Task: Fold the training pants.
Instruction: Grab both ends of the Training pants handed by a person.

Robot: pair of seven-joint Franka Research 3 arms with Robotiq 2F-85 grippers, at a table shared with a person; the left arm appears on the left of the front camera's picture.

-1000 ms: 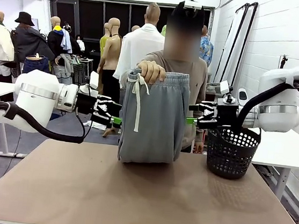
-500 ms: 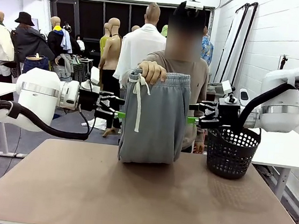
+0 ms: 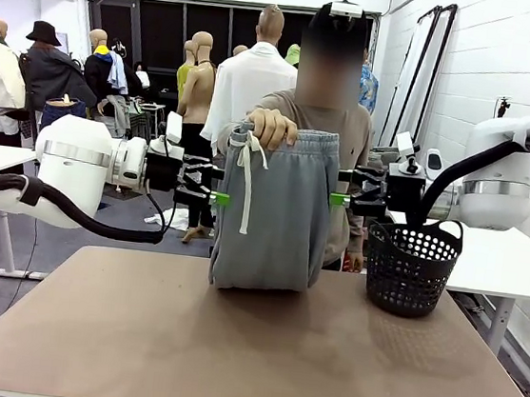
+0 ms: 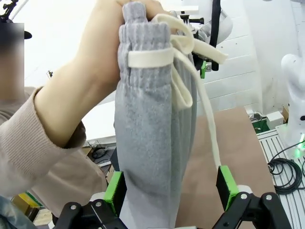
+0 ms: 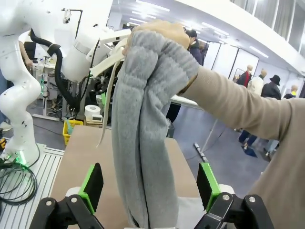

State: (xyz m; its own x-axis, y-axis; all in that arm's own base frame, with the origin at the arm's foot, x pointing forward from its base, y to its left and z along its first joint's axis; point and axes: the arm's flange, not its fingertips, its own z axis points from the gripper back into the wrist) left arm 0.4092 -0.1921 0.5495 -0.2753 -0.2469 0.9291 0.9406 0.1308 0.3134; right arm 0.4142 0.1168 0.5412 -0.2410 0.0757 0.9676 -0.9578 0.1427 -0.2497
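Observation:
A person's hand (image 3: 271, 127) holds the light grey training pants (image 3: 273, 214) up by the waistband, folded over, with the lower end resting on the table (image 3: 248, 350). A white drawstring (image 3: 245, 182) hangs down the front. My left gripper (image 3: 219, 198) is open at the pants' left edge, and my right gripper (image 3: 339, 199) is open at the right edge. In the left wrist view the pants (image 4: 152, 143) hang between the green pads (image 4: 114, 191) of the left gripper (image 4: 170, 191). In the right wrist view the pants (image 5: 143, 143) stand between the spread fingers of the right gripper (image 5: 150, 186).
A black perforated basket (image 3: 410, 268) stands at the table's far right, just below my right arm. The person stands behind the far edge of the table. The brown tabletop in front of the pants is bare.
Both grippers rose a little. The left one also moved right, closer to the pants' left edge. The person's hand and the pants stayed put.

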